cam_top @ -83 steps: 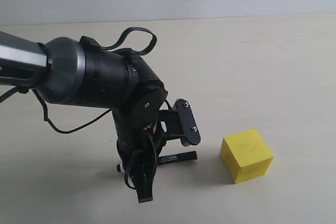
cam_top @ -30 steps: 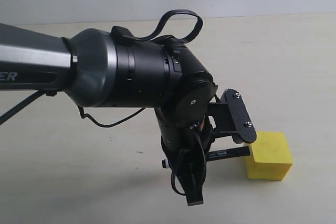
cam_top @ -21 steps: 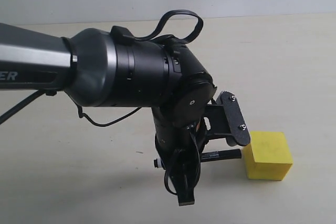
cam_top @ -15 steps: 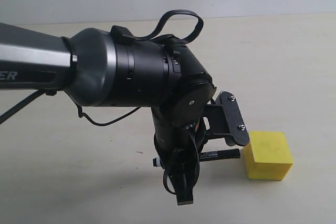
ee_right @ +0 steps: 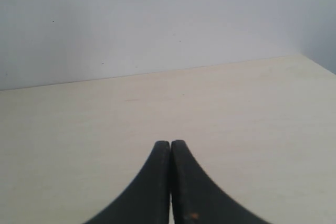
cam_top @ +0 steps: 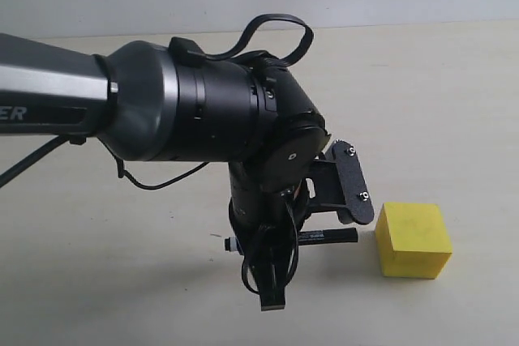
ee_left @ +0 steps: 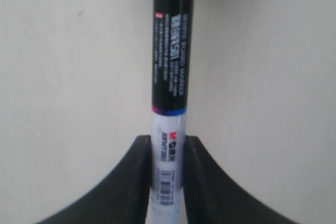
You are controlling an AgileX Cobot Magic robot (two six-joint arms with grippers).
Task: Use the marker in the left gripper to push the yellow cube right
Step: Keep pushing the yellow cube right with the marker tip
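Clamping the marker (cam_top: 328,237) by its white barrel, the left gripper (ee_left: 168,142) hangs left of the yellow cube (cam_top: 413,241) in the exterior view. The marker's black end points at the cube, near but not touching, and the rightward push has already been made.

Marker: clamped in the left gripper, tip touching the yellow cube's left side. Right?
Not touching. The exterior view shows the marker clamped in the left gripper, but its tip stops short of the yellow cube's left side, with a visible gap between them.
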